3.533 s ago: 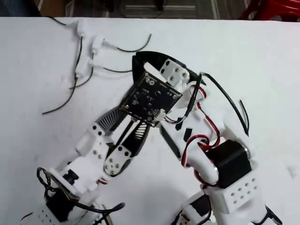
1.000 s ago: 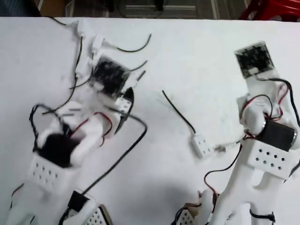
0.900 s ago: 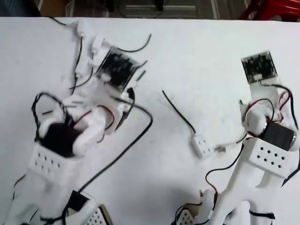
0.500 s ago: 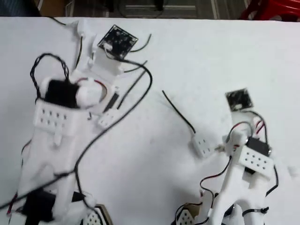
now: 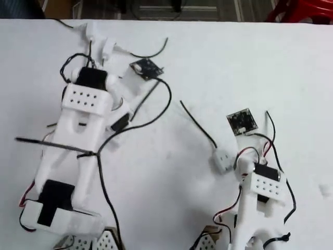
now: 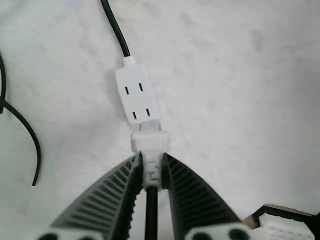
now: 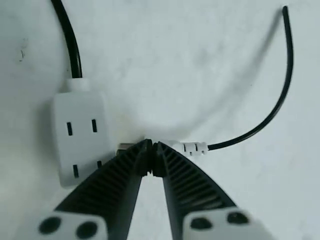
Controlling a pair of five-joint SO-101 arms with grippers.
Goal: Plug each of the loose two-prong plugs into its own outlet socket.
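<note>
Two-prong plug [image 6: 150, 142], white, sits pinched by its neck between the pressed-in fingers of the left gripper [image 6: 151, 164]. Its front end touches the near end of a white socket [image 6: 136, 95] straight ahead of the fingertips; whether the prongs are seated cannot be told. The socket's black cord [image 6: 116, 30] leads away beyond it. A loose black cord [image 6: 22, 125] curls off to one side of the gripper, with bare table [image 6: 250, 100] on the other. The right gripper [image 7: 151, 151] is clamped on a second plug [image 7: 192, 147], whose metal prong [image 7: 124, 146] lies at the side of a second socket [image 7: 80, 137] just beside the fingers. That plug's cord [image 7: 272, 110] arcs away over open surface. From above, the left arm [image 5: 83, 104] reaches close to the table's far edge, while the second socket lies nearer the middle with the right arm close against its right side.
</note>
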